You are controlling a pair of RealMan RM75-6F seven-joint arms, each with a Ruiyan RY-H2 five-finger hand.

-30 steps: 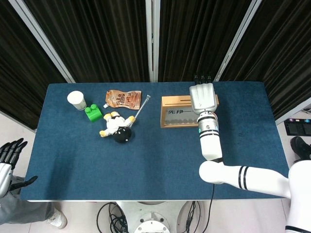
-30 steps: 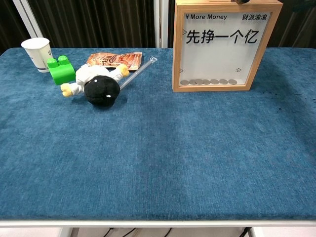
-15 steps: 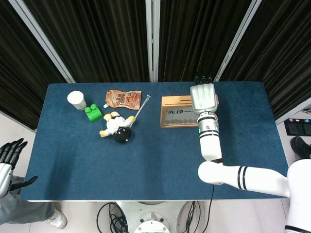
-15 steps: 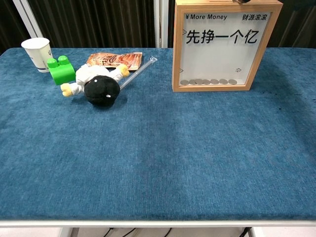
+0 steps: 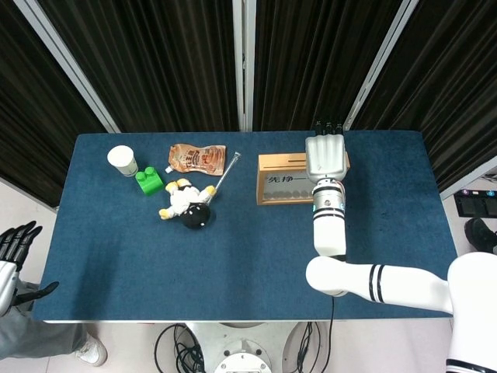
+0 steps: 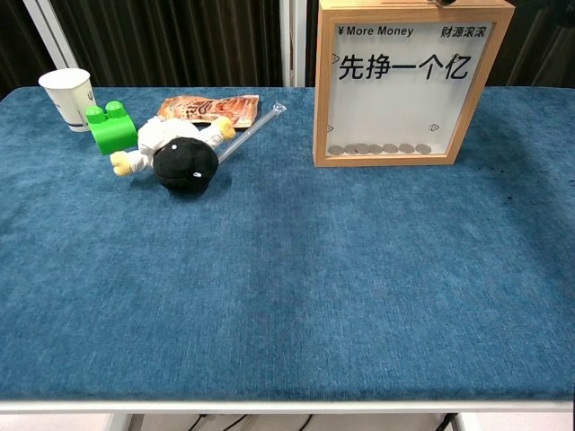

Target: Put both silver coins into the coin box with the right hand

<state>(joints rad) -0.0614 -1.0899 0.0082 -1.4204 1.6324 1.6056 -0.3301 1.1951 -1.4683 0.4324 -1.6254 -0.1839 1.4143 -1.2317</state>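
Apparently near the end, my right hand [image 5: 325, 158] hovers over the coin box [image 6: 409, 85], its grip hidden from me, no silver coins lying loose on the counter [image 6: 287, 269], several inside.
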